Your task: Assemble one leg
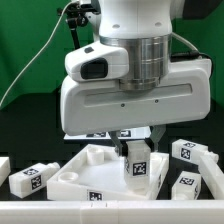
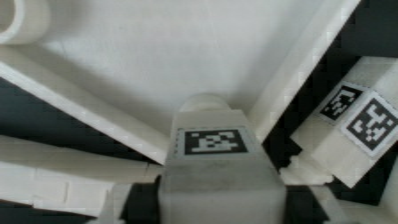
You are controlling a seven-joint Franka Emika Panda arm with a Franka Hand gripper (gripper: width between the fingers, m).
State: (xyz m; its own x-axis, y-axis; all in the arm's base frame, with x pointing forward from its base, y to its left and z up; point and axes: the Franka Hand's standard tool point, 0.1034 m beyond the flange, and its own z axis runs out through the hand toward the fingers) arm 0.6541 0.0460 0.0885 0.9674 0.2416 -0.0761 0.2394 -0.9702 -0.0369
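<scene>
Largest: the white robot arm (image 1: 135, 60), filling the middle of the exterior view and reaching straight down. Behind it, green cloth (image 1: 30, 50); beneath it, the dark table (image 1: 22, 150).

Next, flat on the table just below the arm: the big white square tray-like piece (image 1: 85, 172), with a raised rim. Spreads wide and pale across the wrist view, behind the held part.

Then the hand (image 1: 138, 138), clenched on the leg (image 1: 137, 162) at its upper end. Holds it upright, one black-and-white tag facing the exterior camera. Lower end down at the tray-like piece, by the corner toward the exterior view's right. Cannot tell whether seated there or only touching. In the wrist view, same leg in the middle of the picture, a single tag showing.

Smallest: spare legs loose on the table, each tagged. One at the exterior view's left (image 1: 30, 178), two at the exterior view's right (image 1: 190, 152) (image 1: 190, 186), all lying beside the tray-like piece rather than on it.
</scene>
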